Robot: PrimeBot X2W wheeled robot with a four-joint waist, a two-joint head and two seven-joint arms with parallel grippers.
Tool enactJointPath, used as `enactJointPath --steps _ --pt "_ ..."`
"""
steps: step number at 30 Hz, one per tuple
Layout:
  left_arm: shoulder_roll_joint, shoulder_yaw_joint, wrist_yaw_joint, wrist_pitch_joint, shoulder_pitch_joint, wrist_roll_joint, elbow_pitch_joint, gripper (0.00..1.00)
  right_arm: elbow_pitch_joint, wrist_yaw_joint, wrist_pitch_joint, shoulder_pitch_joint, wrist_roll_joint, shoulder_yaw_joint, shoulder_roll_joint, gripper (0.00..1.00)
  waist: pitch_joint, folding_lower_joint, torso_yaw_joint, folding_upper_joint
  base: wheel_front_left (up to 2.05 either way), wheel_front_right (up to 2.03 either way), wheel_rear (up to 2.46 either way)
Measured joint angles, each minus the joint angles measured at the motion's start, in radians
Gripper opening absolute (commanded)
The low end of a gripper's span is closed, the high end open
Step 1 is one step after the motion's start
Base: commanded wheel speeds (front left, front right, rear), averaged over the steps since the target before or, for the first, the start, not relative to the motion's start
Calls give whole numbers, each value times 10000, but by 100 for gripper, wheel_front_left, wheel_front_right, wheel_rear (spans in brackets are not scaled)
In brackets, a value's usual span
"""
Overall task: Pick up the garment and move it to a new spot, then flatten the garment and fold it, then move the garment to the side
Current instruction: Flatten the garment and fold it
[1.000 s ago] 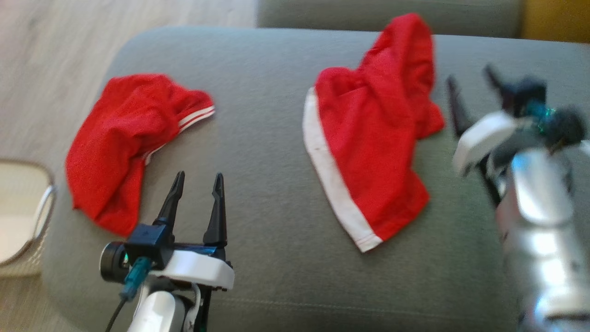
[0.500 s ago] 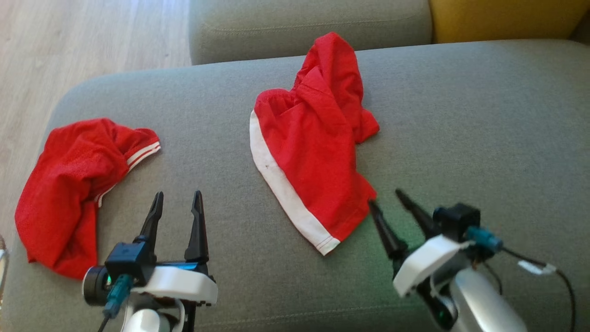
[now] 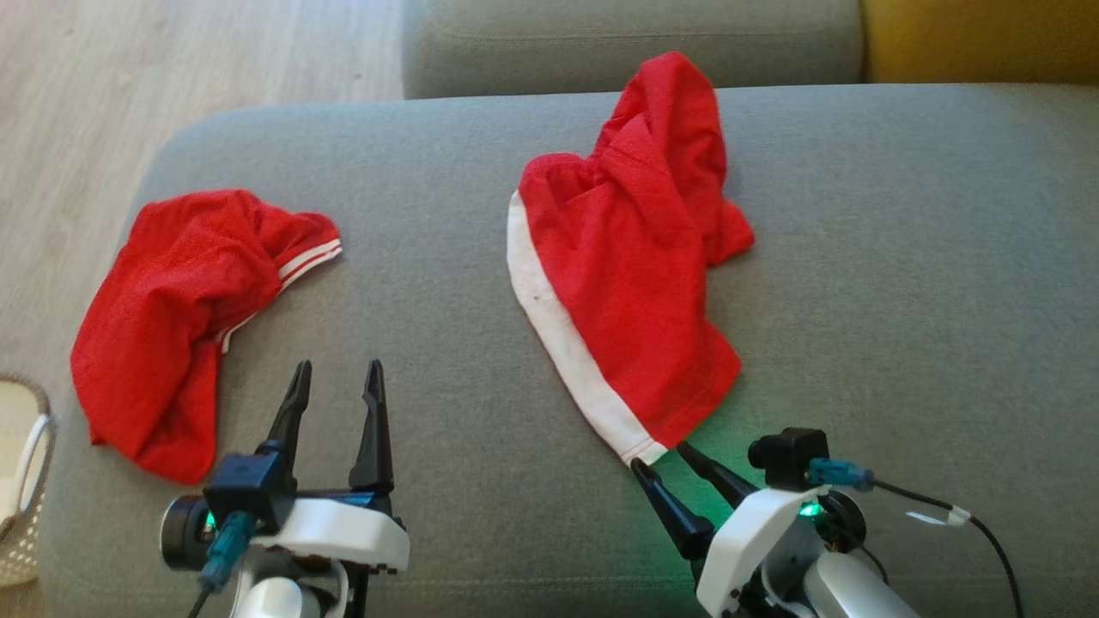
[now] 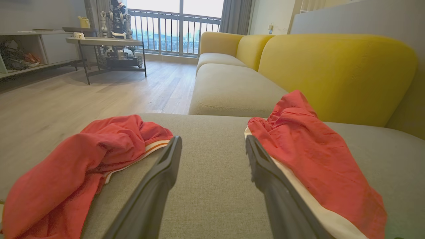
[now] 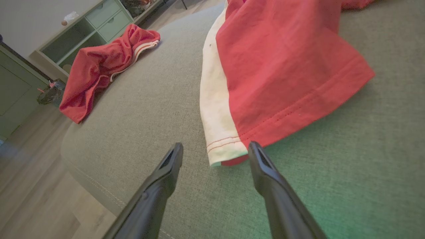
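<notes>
A crumpled red garment with a white side band lies in the middle of the grey sofa seat. My right gripper is open, with its fingertips just short of the garment's near white corner and nothing between them. This garment spreads away from the right gripper. A second red garment with striped trim lies bunched at the seat's left end. My left gripper is open and empty over bare cushion between the two garments, as the left gripper itself shows.
A pale woven basket stands on the wooden floor past the seat's left edge. A yellow sofa back rises behind the seat. Bare cushion stretches to the right of the middle garment.
The head camera has shifted. My right gripper has come from beside the middle garment's right side down to its near white corner. The left gripper has held its place, open.
</notes>
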Motion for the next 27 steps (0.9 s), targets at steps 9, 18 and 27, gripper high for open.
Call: enactJointPath --steps 9,18,27 --pt "0 -217 19 0 -35 -2 96 100 639 0 -305 -143 -1179 151 2 100 274 0 495 0 0 0 0" --pt "0 -512 33 0 -337 -117 140 100 1634 0 -807 -1127 -3116 52 0 100 568 2 888 0 0 0 0" --pt "0 -454 42 0 -391 -111 236 100 2234 0 -821 -1355 -4243 -268 2 0 580 1 1004 0 0 0 0"
